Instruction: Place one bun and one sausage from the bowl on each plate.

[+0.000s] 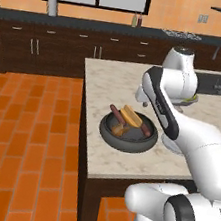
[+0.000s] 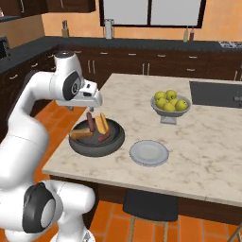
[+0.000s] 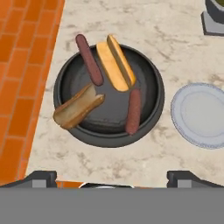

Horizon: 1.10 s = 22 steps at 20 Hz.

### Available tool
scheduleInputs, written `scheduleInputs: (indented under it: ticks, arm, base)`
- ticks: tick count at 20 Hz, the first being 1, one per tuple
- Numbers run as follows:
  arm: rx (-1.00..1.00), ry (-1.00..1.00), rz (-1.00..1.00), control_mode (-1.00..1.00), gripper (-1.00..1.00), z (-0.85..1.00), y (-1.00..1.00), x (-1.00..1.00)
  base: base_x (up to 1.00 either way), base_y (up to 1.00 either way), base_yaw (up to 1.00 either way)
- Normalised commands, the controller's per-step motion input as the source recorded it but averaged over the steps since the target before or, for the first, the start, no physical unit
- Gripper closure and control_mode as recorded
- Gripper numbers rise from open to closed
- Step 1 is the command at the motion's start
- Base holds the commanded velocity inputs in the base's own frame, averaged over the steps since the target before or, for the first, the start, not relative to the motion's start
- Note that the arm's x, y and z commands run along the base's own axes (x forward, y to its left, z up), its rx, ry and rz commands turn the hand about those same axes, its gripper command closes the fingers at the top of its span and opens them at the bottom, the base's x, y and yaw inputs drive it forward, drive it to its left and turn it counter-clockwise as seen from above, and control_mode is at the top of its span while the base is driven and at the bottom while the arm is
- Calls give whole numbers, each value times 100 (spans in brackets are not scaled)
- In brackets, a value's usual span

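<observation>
Found jaws spread wide in hand view, gripper (image 3: 113,178) holding nothing, above counter (image 3: 131,26) at 6 o'clock of bowl (image 3: 109,140). Saw one bun (image 3: 116,63) at 12 o'clock inside bowl, other bun (image 3: 78,107) at 9, poking over rim. Saw one sausage (image 3: 89,59) at 11, its end over rim, other sausage (image 3: 133,111) at 4. Noted plate (image 3: 199,116) at 3 o'clock of bowl, just beside it.

Saw, in left base view, bowl (image 1: 127,141) near counter edge, all four pieces inside.

Spotted, in right base view, gripper (image 2: 81,108) hanging above bowl (image 2: 94,147), plate (image 2: 149,152) at its 3 o'clock, fruit bowl (image 2: 170,109) at plate's 1.
</observation>
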Motion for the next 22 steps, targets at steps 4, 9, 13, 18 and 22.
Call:
scheduleInputs:
  ticks: [4,9,13,18,22]
  arm:
    - [0,27,-2,-100,-100,-51,-35,90]
    - [0,26,0,-100,-100,-89,-17,14]
    - [-1,13,0,-100,-100,-75,0,3]
    - [0,2,0,-100,-100,-50,-12,32]
    - [0,0,0,-100,-100,-42,-3,25]
  base:
    - [0,0,0]
    - [0,0,0]
    - [0,0,0]
    - [0,0,0]
    - [0,0,0]
